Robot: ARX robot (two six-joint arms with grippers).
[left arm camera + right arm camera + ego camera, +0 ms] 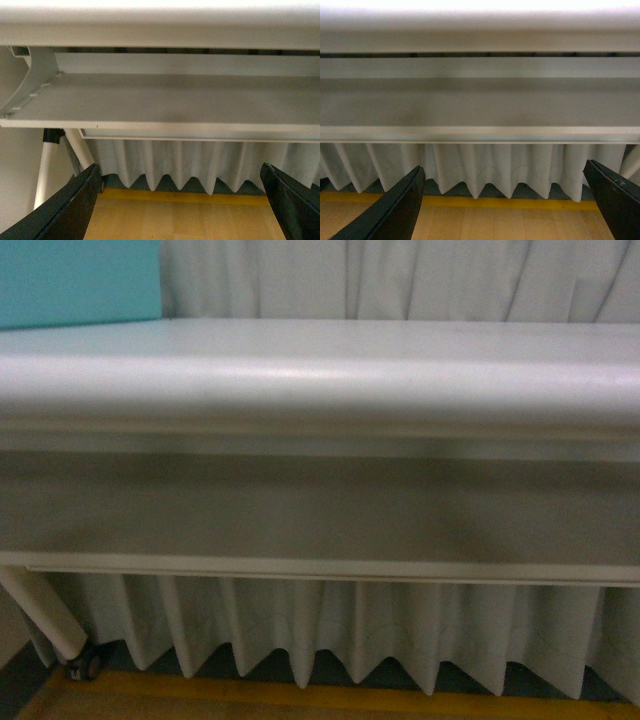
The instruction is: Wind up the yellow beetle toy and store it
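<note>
The yellow beetle toy is out of view in all three views. My left gripper is open, its two dark fingers spread wide with nothing between them, hanging below the edge of the white table and over the wooden floor. In the right wrist view my right gripper is open too, black fingers far apart and empty, also low in front of the table's underside. Neither arm shows in the front view, which is filled by the table's rounded front edge.
A white pleated curtain hangs behind the table, above a yellow floor strip. A white table leg with a caster stands at the lower left. A teal panel sits at the back left. A metal bracket holds the table's under-shelf.
</note>
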